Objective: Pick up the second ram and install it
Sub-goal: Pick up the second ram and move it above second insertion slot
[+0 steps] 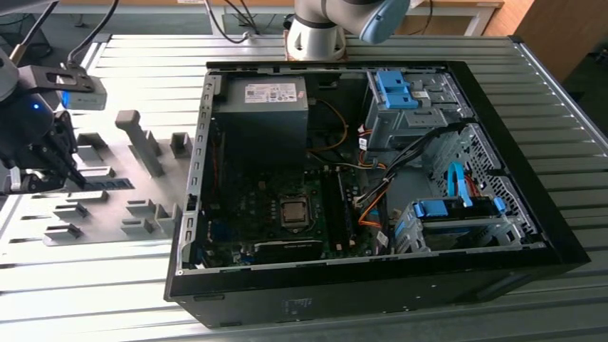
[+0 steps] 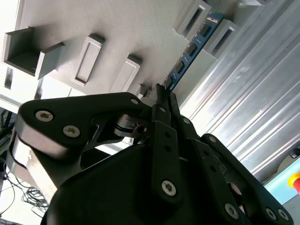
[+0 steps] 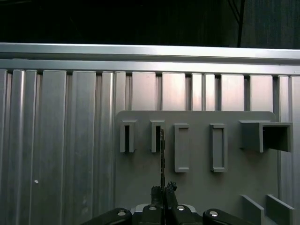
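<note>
Your gripper (image 3: 163, 189) clamps the second ram (image 2: 192, 47).
It hangs edgewise above grey holder blocks (image 2: 220, 35), with the open computer case (image 1: 361, 288) well apart.

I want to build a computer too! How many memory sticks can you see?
1. The memory stick hangs edgewise above the grey holder beside the computer, one end pinched by the gripper. Another may be hidden in the computer's dark slots.

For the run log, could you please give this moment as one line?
stage: pick | gripper: jaws shut on thin bluish-green ram stick | stick: above grey plastic holder blocks
</note>
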Motion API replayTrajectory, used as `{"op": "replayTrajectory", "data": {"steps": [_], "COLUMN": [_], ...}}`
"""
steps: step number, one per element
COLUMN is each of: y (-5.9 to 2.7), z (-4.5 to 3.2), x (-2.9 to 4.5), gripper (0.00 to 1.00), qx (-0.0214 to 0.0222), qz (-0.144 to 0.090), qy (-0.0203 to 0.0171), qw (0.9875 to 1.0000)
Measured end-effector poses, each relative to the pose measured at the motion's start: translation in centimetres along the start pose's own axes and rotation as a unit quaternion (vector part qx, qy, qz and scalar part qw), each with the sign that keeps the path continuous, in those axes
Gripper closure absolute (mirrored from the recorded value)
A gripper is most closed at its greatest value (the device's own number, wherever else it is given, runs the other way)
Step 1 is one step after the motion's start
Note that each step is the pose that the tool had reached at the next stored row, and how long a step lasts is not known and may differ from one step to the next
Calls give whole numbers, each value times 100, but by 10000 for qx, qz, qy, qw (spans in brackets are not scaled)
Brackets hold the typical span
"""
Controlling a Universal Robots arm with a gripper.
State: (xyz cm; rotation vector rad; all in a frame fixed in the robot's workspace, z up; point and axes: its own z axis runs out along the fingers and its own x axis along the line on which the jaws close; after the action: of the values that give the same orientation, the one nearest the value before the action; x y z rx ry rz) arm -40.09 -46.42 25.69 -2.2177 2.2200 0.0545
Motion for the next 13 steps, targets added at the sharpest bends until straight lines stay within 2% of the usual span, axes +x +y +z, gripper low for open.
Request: {"op": "replayTrajectory", "data": {"steps": [13], "y": [2], "z": [-85], "x": [-3], "gripper": [86], "qx": [0], "qz": [0], "qy": [0], "qw": [10000]}}
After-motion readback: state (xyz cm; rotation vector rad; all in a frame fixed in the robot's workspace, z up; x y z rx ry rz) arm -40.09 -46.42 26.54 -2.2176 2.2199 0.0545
